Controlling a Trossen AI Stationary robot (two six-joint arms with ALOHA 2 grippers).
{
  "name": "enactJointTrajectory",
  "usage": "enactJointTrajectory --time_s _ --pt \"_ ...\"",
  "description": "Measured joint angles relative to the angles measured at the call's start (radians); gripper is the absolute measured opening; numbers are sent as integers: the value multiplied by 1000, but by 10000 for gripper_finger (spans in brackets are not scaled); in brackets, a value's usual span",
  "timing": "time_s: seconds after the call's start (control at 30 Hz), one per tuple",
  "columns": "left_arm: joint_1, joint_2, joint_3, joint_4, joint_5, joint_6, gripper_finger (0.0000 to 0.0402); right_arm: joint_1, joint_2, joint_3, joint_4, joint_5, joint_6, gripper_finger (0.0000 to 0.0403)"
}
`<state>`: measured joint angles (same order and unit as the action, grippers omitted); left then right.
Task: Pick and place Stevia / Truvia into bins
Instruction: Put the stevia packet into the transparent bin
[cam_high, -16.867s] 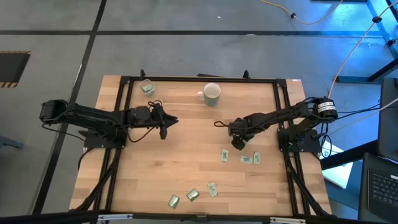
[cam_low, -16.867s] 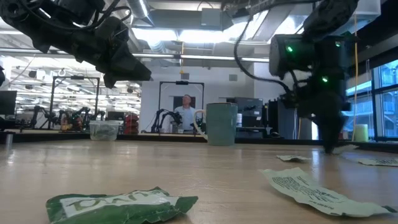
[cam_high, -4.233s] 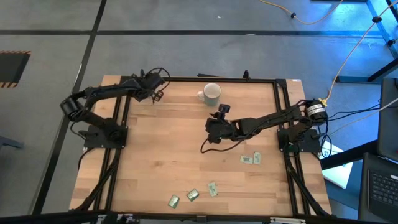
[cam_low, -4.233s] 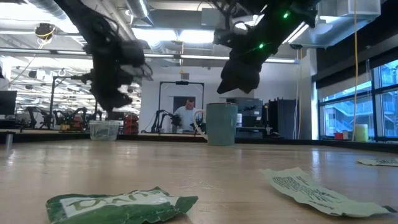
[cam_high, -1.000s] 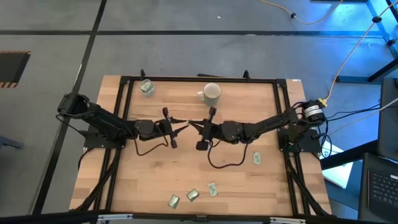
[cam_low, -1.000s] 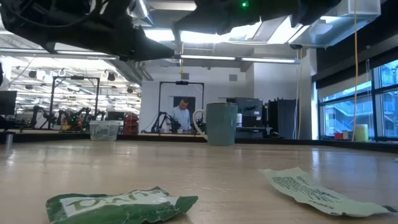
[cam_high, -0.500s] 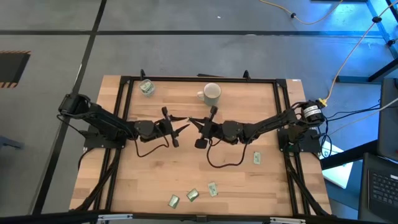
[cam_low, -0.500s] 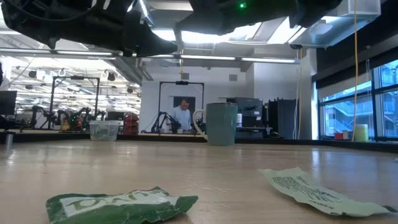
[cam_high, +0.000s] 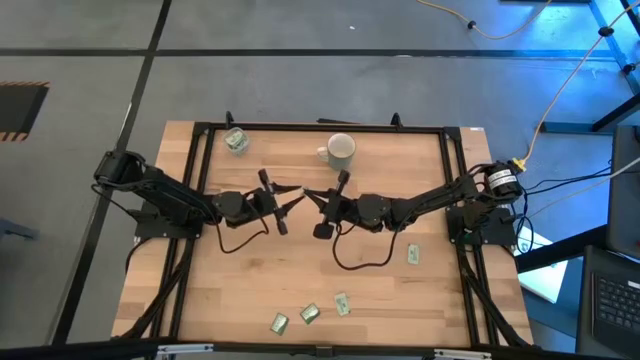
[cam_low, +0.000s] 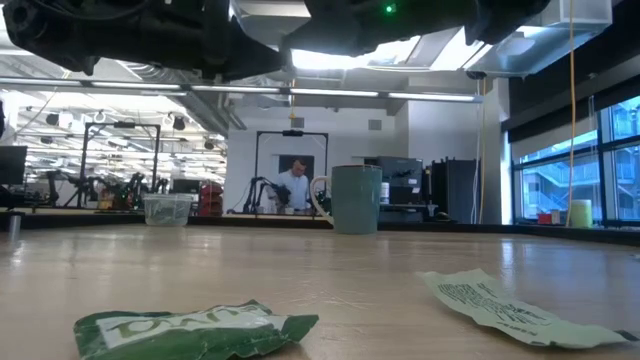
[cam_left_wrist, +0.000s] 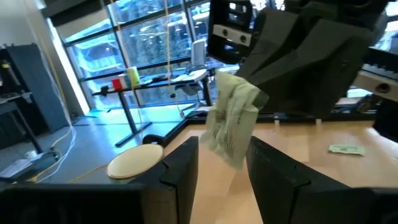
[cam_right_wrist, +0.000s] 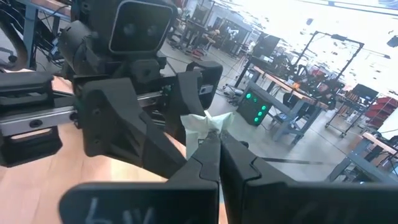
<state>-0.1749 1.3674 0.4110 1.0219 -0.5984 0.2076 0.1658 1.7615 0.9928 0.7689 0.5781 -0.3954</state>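
Above the middle of the table my two grippers meet tip to tip, both level. My right gripper (cam_high: 312, 197) is shut on a crumpled white-green Stevia sachet (cam_left_wrist: 233, 121). My left gripper (cam_left_wrist: 222, 171) is open. Its two fingers stand on either side of the sachet's free end, and I cannot tell whether either touches it. The pale mug (cam_high: 341, 150) and the clear cup (cam_high: 236, 141), which has sachets in it, stand at the far edge. More sachets (cam_high: 411, 255) (cam_high: 309, 313) lie flat toward the near right. My right gripper pinches one end of the sachet (cam_right_wrist: 207, 132) between its two fingertips. The fingers come level from the table's right. The rest of the sachet juts past the fingertips, crumpled, between the left gripper's fingers and clear of the table.
Loose sachets (cam_low: 190, 328) (cam_low: 500, 305) lie close to the near edge. A black frame (cam_high: 320, 127) runs round the table's far and side edges. A person (cam_low: 292, 185) stands in the room far behind the table.
In the low view my left gripper has tipped up a little. My right gripper and the sachet have risen and moved toward the table's middle.
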Motion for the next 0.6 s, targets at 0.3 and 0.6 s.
enactJointTrajectory --time_s 0.3,0.6 --pt "0 0 0 0 -32 -3 93 14 0 0 -1 -5 0 0" --pt "0 0 0 0 -33 2 32 14 -1 0 -2 -6 1 0"
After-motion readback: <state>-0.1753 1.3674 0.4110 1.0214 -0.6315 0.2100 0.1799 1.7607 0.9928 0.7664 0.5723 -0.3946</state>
